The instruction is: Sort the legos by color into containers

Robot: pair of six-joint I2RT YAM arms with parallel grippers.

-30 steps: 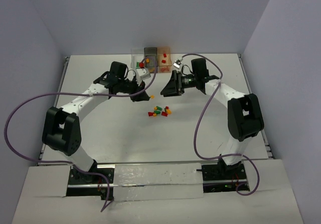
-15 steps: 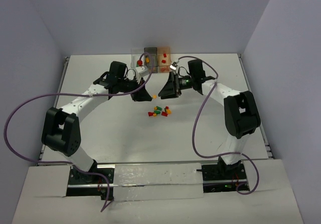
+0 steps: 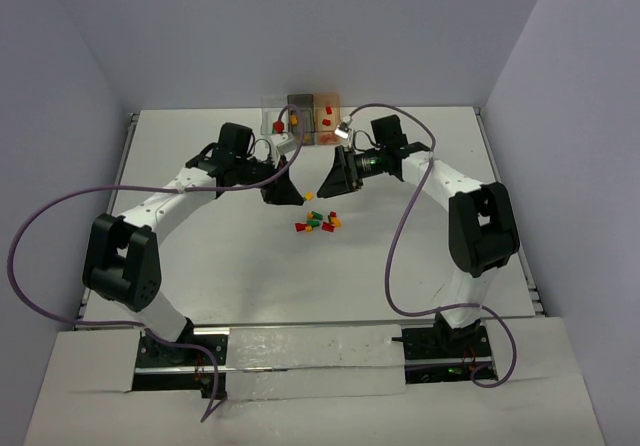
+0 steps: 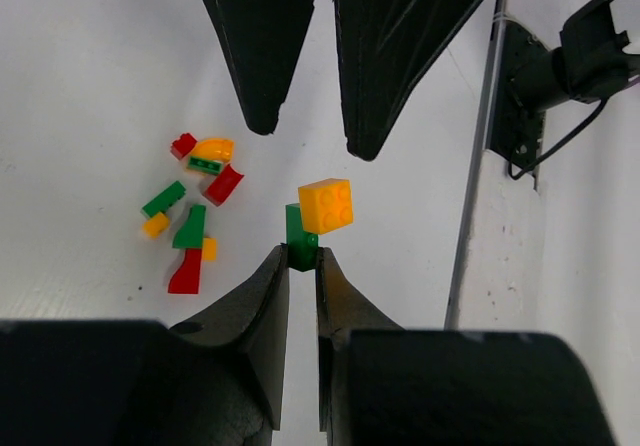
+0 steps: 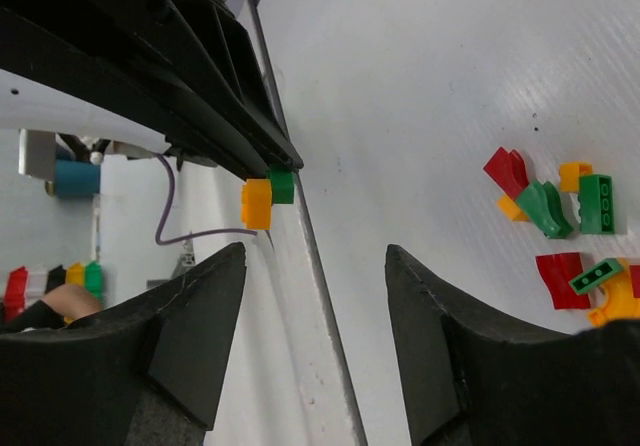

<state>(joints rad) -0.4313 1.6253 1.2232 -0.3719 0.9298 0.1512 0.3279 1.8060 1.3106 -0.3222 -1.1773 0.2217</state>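
My left gripper [image 4: 302, 258] is shut on a small green lego [image 4: 301, 234] that has an orange-yellow lego [image 4: 326, 204] stuck to its side, held above the table. My right gripper [image 5: 315, 266] stands open and faces it, with the joined pair [image 5: 262, 198] just beyond its fingertips and slightly left of the gap. From above, the two grippers [image 3: 297, 195] [image 3: 327, 182] meet tip to tip near the table's middle. Several loose legos [image 3: 320, 222] in red, green and orange-yellow lie just in front of them. The three containers [image 3: 300, 112] stand in a row at the back.
Purple cables loop from both arms, one [image 3: 400, 226] hanging along the right arm. The white table's edge rails [image 3: 131, 156] run along the left and right sides. Grey walls close the back and sides.
My right gripper has barely moved, but has opened a little wider. The left gripper has kept its hold on the green lego and barely shifted.
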